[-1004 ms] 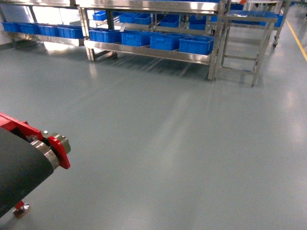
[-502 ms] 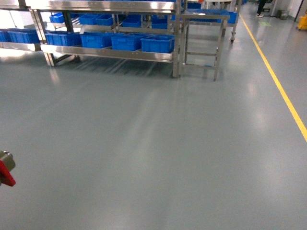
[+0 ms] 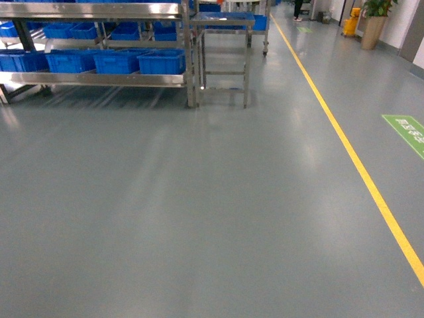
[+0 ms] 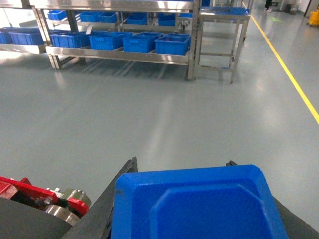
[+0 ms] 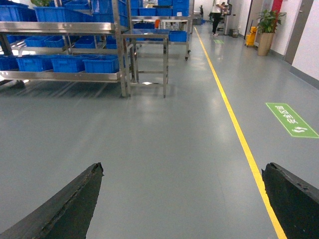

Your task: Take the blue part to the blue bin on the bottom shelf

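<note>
Grey glossy floor fills my head view, yellow line at right. Upper left, blue bins line the bottom shelf. My left gripper clamps the blue part, broadside across the frame bottom. My right gripper is spread apart.

Blue part between left gripper jaws

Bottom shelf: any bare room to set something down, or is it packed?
Crowded: blue crates sit side by side along the bottom shelf, only narrow gaps between them. Free: the bare floor between the rack and the yellow line, and the space under the steel side table.
</note>
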